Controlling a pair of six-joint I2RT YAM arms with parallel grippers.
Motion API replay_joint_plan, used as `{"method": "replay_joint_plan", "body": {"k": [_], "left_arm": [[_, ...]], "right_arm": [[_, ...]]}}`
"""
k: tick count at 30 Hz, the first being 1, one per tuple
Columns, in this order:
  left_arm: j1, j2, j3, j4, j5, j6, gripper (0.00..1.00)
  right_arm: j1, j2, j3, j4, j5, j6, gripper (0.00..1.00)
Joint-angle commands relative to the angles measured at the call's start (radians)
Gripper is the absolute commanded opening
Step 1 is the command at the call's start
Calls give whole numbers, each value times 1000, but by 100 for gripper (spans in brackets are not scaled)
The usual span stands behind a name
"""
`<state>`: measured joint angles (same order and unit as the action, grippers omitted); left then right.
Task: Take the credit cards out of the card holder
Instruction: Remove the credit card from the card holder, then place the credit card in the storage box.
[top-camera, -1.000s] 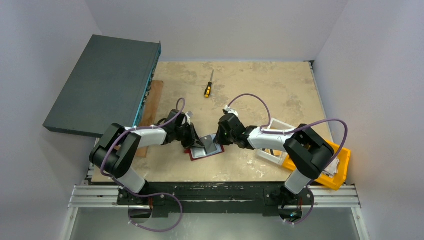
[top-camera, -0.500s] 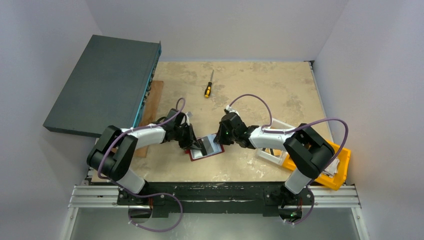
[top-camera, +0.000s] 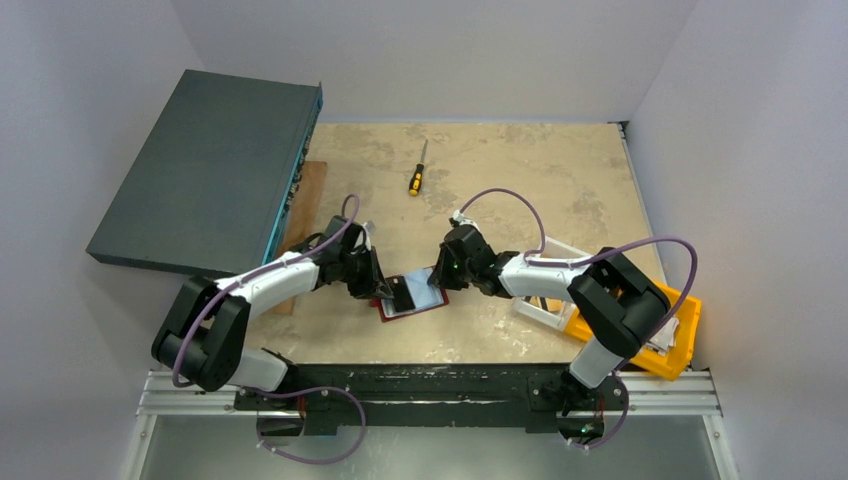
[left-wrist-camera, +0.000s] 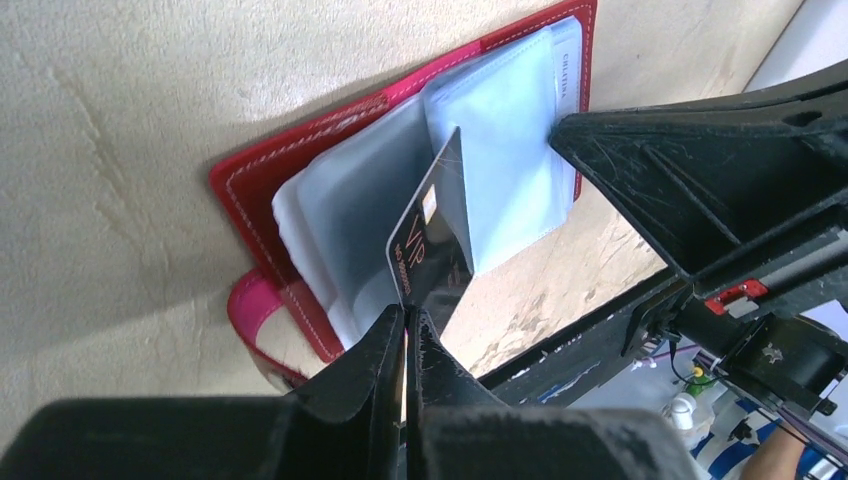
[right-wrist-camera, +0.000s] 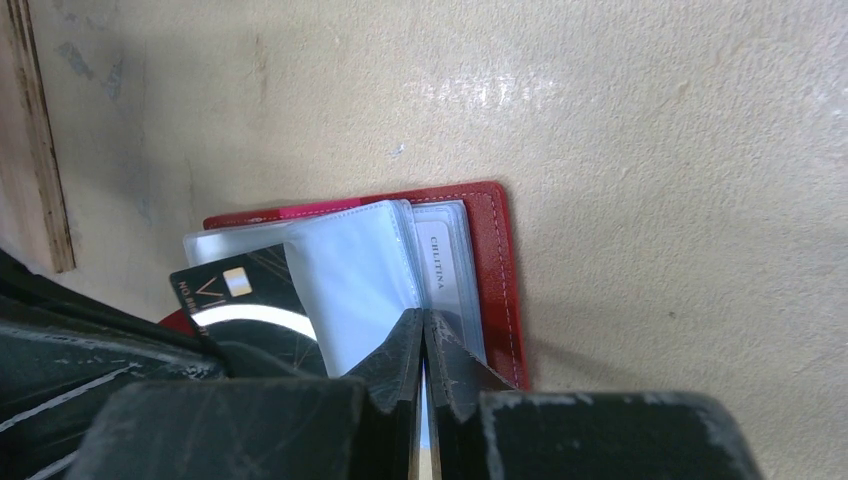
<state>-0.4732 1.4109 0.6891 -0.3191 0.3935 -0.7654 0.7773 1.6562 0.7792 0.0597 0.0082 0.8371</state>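
One credit card (left-wrist-camera: 432, 235), dark, lettered "VIP". Gripped at its near edge by the left claw (left-wrist-camera: 405, 320), jaws closed flat on it.

One card holder (top-camera: 412, 312), red, lying open on the worktop (top-camera: 520, 170) near the front middle, between the two arms. Clear sleeves (left-wrist-camera: 505, 130) are fanned out inside, and a pink side tab (left-wrist-camera: 250, 320) sits at the left-hand edge.

One right claw (right-wrist-camera: 422, 325), fully closed, tips down on the sleeves of the holder's right half. Whether it pinches a leaf or only presses cannot be told.

Key relation: the card's short axis runs from the left claw toward the holder's fold, tilted up off the sleeves. The way out probably lies back along that axis, toward the left arm, which is the nearer one.

Views: the left wrist shows the grip and the tilt. The right wrist shows the card's face over the left-hand sleeves, its lower part hidden. Neither view settles whether the far edge has cleared its pocket.
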Motion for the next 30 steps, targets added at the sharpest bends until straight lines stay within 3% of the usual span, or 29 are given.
{"method": "replay_joint_plan", "body": {"k": [1,4,8,13,16,20,25,30], "left_arm": [[5,-45,30,-50,-9,35,0],[6,-63,31,-50,1,36,0],[5,-94,43,-54,13,39,0],[11,-137,74,-66,34,46,0],[25,-156,101,-65,67,42,0],[56,-185,144,-50,139,29,0],[104,-216,179,4,260,-14,0],[139,-227,177,134,401,-104,0]], "right_arm": [[-18,23,-53,-276,71,-68,0],[-18,-37,-2,-276,45,-83,3],[-19,-109,85,-267,2,-106,19],[-19,-174,150,-187,-63,-133,53],[-20,-197,149,-120,-107,-148,67],[-48,-242,97,-6,-173,-138,72],[-179,-319,-16,213,-398,-75,74],[-219,-359,-51,358,-552,-32,75]]}}
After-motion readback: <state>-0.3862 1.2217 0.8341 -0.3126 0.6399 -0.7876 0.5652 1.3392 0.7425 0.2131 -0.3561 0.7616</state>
